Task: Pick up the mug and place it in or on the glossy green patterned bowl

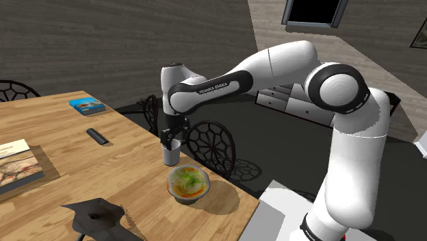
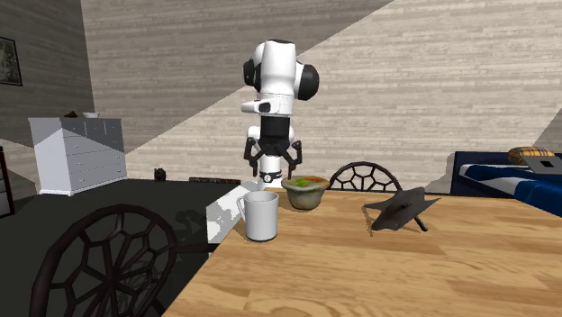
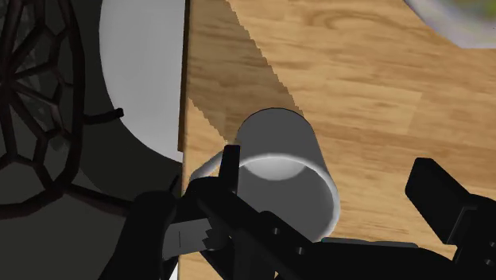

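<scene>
My jaws hang released just above the pale mug (image 1: 171, 155), mid-frame in the shoulder view, near the edge of the surface (image 1: 68, 159). The green bowl (image 1: 187, 183) sits just lower right of it, and a black chair (image 1: 211, 145) crowds that edge.

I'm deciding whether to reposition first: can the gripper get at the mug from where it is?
Probably yes. The gripper hangs right above the mug, fingers open either side of its rim, nothing between. The bowl stands apart. One finger sits close to the handle, which might snag.
</scene>
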Controlling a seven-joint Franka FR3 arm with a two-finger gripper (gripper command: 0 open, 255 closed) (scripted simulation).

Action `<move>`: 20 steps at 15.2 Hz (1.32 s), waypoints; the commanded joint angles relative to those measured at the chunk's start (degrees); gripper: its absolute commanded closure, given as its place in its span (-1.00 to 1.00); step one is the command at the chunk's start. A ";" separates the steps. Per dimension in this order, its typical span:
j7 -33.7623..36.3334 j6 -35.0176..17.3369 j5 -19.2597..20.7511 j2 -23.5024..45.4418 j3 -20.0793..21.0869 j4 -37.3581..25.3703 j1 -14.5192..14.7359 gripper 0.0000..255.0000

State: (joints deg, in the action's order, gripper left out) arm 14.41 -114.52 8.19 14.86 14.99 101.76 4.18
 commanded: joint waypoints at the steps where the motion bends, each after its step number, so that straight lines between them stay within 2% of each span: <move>1: 1.03 0.80 1.37 5.02 -0.06 -5.59 1.01 -1.00; 4: 2.10 1.93 2.90 11.48 -0.36 -12.95 2.62 -1.00; 12: 2.59 -2.99 3.62 13.33 -0.81 -9.82 2.52 -1.00; 19: 2.59 -2.98 3.62 13.33 -0.81 -9.84 2.52 -1.00; 20: 2.59 -2.98 3.62 13.33 -0.81 -9.84 2.52 1.00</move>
State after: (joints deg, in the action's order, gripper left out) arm 16.99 -117.50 11.81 28.19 14.18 91.92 6.69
